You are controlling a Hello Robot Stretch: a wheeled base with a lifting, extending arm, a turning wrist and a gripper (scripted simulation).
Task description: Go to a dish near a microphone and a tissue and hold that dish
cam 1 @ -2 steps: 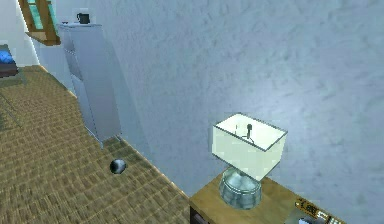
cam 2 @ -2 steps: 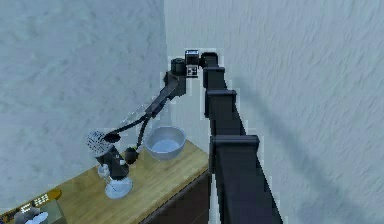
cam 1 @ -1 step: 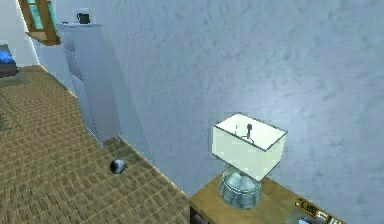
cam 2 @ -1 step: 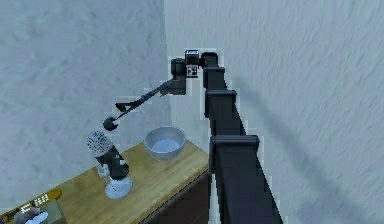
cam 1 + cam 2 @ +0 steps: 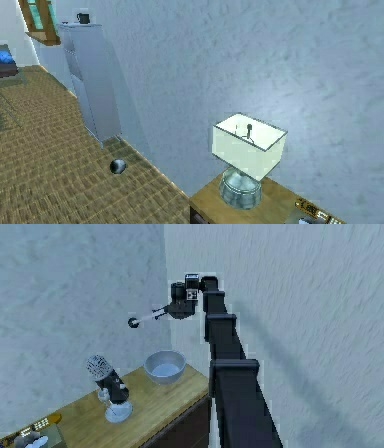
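Note:
A pale blue-grey bowl-shaped dish [image 5: 164,365] stands on a wooden tabletop [image 5: 150,409] against the wall. To its left a microphone [image 5: 105,382] with a mesh head leans on a round base. At the table's left end lies a small boxy thing [image 5: 35,434]; I cannot tell whether it is the tissue. My arm [image 5: 225,354] rises along the table's right side. The gripper [image 5: 140,321] points left, higher in the picture than the dish, with only bare wall behind its far end, so it holds nothing.
A lamp [image 5: 248,148] with a white square shade stands on a wooden table [image 5: 210,205] by the wall. A tall white cabinet [image 5: 90,80] carries a dark object [image 5: 83,17]. A small round thing [image 5: 118,165] lies on open brown floor.

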